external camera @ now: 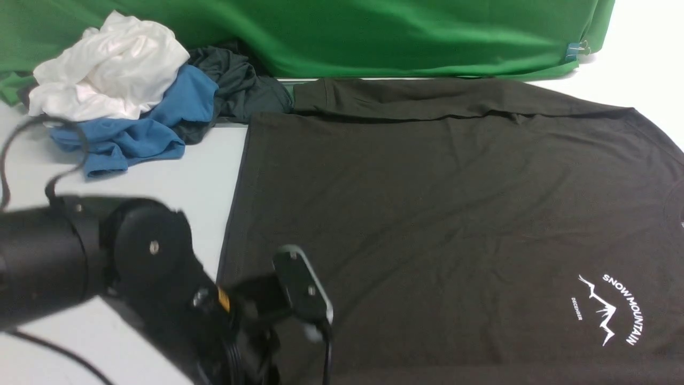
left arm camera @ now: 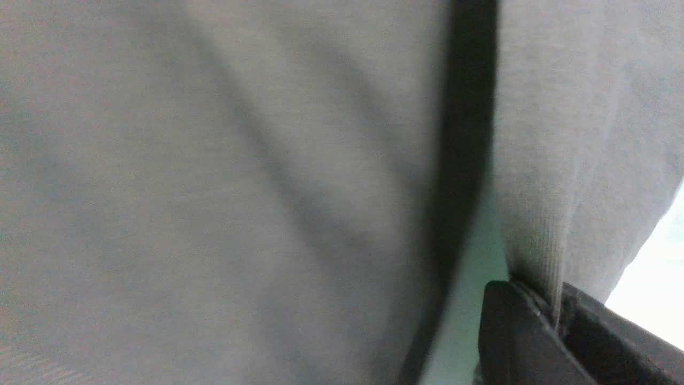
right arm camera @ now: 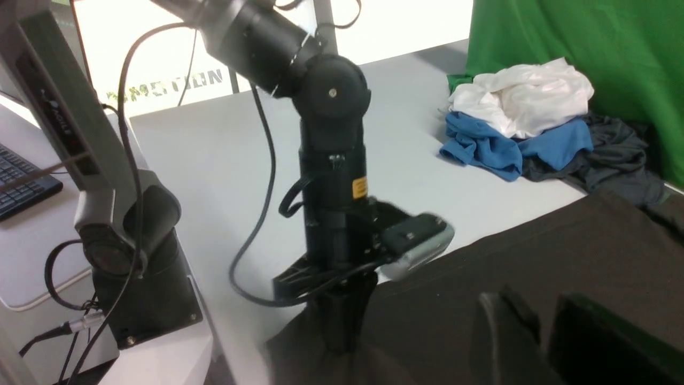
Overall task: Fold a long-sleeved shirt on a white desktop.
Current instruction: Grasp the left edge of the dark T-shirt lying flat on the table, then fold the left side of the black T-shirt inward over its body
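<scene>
The left end effector point(left arm camera: 556, 315) is pinching shut on cloth at the near left corner of the long-sleeved shirt point(external camera: 427, 214). The shirt is lying flat across the table point(external camera: 176, 187), hem leftward and collar rightward. The right end effector point(right arm camera: 545, 331) is hovering slightly parted, apparently empty.

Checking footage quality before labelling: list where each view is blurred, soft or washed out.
Front view: left arm smeared by motion blur, long-sleeved shirt print legible. Left wrist view: shirt fabric too close, soft, washed to grey. Right wrist view: bright background blown out, right gripper out of focus.
</scene>
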Robot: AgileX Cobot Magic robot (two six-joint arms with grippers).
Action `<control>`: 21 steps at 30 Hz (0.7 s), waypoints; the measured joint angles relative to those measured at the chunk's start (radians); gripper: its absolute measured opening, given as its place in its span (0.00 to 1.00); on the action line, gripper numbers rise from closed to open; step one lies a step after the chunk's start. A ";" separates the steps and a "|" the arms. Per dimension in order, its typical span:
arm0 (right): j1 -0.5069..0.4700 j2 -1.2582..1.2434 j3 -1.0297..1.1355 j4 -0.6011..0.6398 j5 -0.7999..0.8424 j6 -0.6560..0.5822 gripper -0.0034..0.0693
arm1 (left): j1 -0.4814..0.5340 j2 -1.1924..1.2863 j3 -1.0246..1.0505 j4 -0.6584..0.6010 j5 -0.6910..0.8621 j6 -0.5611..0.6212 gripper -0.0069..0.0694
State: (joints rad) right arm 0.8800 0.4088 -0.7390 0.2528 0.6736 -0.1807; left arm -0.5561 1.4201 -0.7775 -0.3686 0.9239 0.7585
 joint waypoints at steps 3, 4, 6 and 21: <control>0.000 0.000 0.000 0.000 0.000 0.000 0.28 | 0.021 0.001 -0.066 0.060 0.006 -0.032 0.13; 0.000 0.000 0.000 0.000 0.000 0.000 0.28 | 0.028 0.001 -0.080 0.063 0.006 -0.034 0.13; 0.000 0.000 0.000 0.000 0.000 0.000 0.28 | 0.042 0.001 -0.110 0.069 0.011 -0.036 0.13; 0.000 0.000 0.000 -0.001 -0.001 -0.001 0.30 | 0.152 0.124 -0.154 0.096 -0.010 -0.036 0.13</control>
State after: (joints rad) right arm 0.8800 0.4088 -0.7390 0.2517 0.6724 -0.1821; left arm -0.4038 1.5440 -0.9314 -0.2721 0.9141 0.7227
